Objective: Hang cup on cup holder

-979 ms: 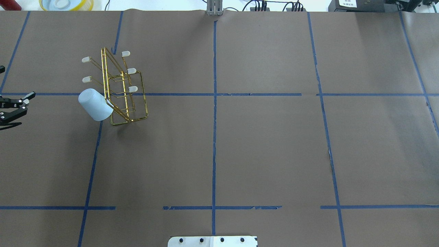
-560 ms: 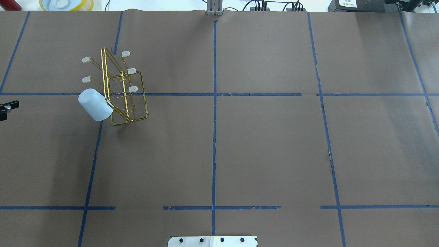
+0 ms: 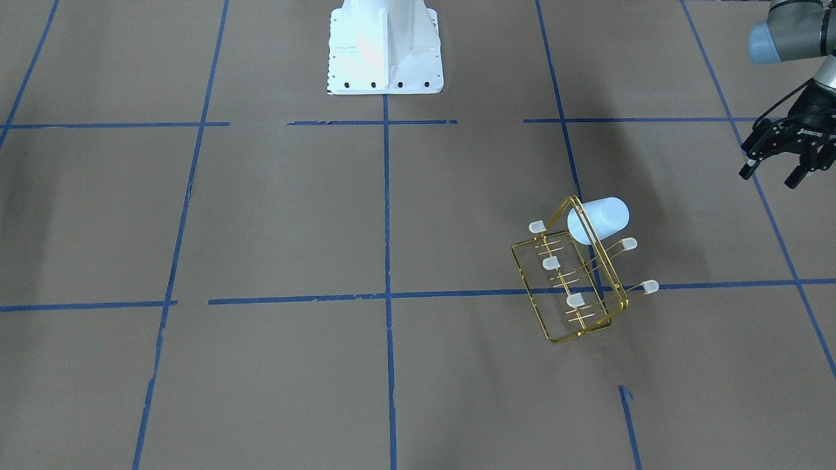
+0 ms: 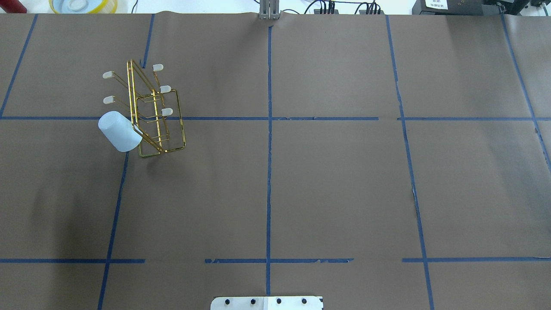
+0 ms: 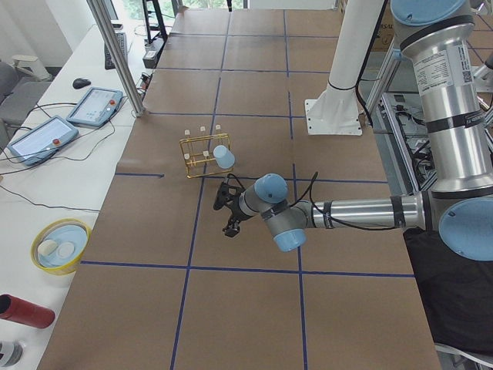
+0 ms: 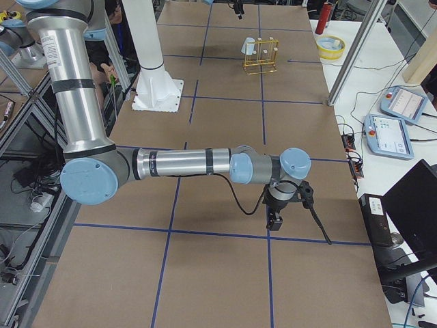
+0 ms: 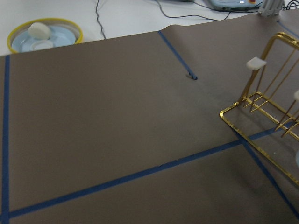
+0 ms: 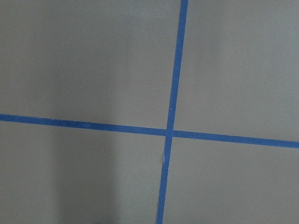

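The cup (image 3: 601, 219) on the cup holder (image 3: 573, 287), left pincer (image 3: 771, 175) spread wide, well apart.
Front-facing: the cup tilts at the cup holder's twelve-o'clock end, mouth against the frame, between eight and nine o'clock from the left pincer. Overhead: cup at the cup holder's eight o'clock. Right side: right pincer (image 6: 273, 220) well above the desk (image 6: 218, 102), cup far off at twelve o'clock; wide or narrow, I cannot tell.

The cup holder (image 4: 157, 116) is glossy gold metal wire; the cup (image 4: 119, 131) smooth pale plastic; the table (image 4: 344, 193) matt brown paper.
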{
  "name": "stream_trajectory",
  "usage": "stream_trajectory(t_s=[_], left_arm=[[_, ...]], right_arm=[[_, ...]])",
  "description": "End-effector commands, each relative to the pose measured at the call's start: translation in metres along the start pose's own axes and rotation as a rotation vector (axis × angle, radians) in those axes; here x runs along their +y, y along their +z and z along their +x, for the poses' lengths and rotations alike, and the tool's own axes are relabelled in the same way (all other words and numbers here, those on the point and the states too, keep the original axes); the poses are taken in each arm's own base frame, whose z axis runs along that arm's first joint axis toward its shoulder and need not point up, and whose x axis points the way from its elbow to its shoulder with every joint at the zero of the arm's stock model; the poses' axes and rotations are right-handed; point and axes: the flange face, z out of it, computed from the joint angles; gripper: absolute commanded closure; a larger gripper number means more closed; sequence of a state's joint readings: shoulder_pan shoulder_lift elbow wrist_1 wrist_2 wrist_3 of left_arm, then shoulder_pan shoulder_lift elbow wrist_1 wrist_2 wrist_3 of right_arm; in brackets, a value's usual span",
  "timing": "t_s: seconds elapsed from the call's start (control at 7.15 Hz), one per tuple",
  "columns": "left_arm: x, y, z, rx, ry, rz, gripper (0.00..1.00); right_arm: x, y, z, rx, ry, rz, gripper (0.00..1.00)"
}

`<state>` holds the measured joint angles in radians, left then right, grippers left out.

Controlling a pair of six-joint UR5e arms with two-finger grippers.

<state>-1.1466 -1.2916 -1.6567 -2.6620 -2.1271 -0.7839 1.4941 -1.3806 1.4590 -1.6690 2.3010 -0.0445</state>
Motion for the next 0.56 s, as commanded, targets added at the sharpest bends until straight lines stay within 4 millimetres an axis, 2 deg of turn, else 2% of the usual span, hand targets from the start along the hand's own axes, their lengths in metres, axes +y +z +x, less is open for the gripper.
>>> stream_trajectory(t_s=[0.0,0.14,0.28,0.42], left_arm=[[0.004,-0.001,-0.03,-0.045,-0.166,-0.181,0.0],[-0.001,-0.005,-0.046,-0.083,-0.127,-0.216,0.0],[-0.029,-0.019,-0.076,-0.149,-0.048,-0.254,0.0],[-0.046,-0.031,-0.097,-0.185,-0.011,-0.304,0.0]], right_arm=[[0.0,0.0,0.0,0.0,0.0,0.0,0.0],[0.0,0.0,0.0,0.0,0.002,0.0,0.0],[0.0,0.0,0.0,0.0,0.0,0.0,0.0],[0.0,0.0,0.0,0.0,-0.001,0.001,0.0]])
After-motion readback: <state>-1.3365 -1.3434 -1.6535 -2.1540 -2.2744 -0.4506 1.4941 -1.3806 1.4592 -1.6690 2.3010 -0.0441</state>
